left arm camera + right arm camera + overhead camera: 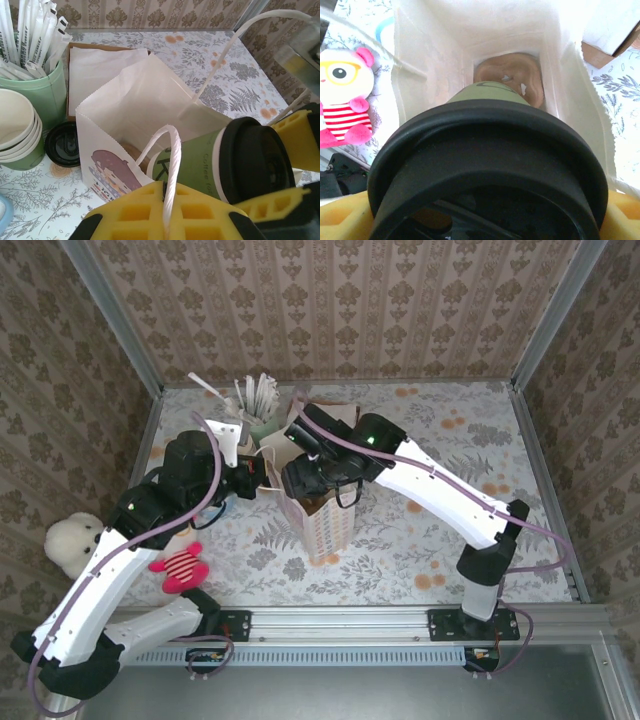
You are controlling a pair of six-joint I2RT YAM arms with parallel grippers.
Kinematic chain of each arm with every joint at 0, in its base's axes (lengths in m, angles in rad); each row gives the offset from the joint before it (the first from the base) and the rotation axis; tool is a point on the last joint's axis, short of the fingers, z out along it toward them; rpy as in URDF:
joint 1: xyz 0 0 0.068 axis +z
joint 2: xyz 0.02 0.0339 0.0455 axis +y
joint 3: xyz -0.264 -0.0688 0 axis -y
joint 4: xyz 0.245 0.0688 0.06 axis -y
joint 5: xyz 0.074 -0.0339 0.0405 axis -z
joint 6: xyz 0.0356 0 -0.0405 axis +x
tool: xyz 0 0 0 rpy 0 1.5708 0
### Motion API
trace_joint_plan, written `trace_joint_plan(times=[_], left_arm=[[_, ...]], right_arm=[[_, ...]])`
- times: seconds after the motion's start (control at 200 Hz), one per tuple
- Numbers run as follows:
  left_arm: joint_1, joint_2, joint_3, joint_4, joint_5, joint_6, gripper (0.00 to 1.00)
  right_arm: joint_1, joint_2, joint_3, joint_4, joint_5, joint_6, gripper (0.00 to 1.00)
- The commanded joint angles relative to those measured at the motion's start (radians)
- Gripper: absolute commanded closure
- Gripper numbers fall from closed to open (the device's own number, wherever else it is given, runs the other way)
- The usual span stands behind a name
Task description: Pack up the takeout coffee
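The takeout coffee [200, 160], a dark green paper cup with a black lid [485, 150], hangs tilted with its base inside the mouth of a white paper bag [130, 110]. My right gripper [285, 170] is shut on the cup at its lid, yellow fingers [300, 135] on either side. In the right wrist view the lid hides most of the gripper [485, 220], and a brown item [520, 75] lies on the bag's bottom. My left gripper [167, 192] is shut on the bag's white cord handle [172, 160]. From above, both grippers meet at the bag [325, 525], left [262, 480] and right [305, 475].
Left of the bag stand a pale green cup of wrapped straws [37, 95], a stack of lidless cups [17, 130] and a loose black lid [62, 145]. A box of napkins [100, 70] sits behind. A pink-striped plush [182, 570] and a white plush [72, 540] lie near left.
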Motion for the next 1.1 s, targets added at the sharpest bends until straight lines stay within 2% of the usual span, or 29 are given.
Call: trace_joint_plan(times=[0.0, 0.16, 0.325, 0.535, 0.73, 1.095], left_arm=[[0.007, -0.013, -0.011, 0.023, 0.035, 0.027, 0.95], [0.008, -0.043, -0.031, 0.037, 0.031, 0.044, 0.95], [0.011, -0.072, -0.047, 0.018, 0.027, 0.073, 0.95], [0.011, -0.038, -0.082, 0.078, 0.170, 0.114, 0.95], [0.010, -0.050, -0.074, 0.079, 0.158, 0.125, 0.94], [0.010, -0.072, -0.078, 0.123, 0.309, 0.184, 0.89]], right_arm=[[-0.006, 0.084, 0.106, -0.119, 0.024, -0.012, 0.36], [-0.009, 0.135, 0.163, -0.203, 0.052, -0.016, 0.36], [-0.026, 0.144, 0.168, -0.242, 0.015, -0.015, 0.36], [-0.026, 0.235, 0.265, -0.341, 0.000, -0.029, 0.36], [-0.026, 0.296, 0.322, -0.396, -0.008, -0.050, 0.36], [-0.020, 0.362, 0.306, -0.439, -0.023, -0.086, 0.38]])
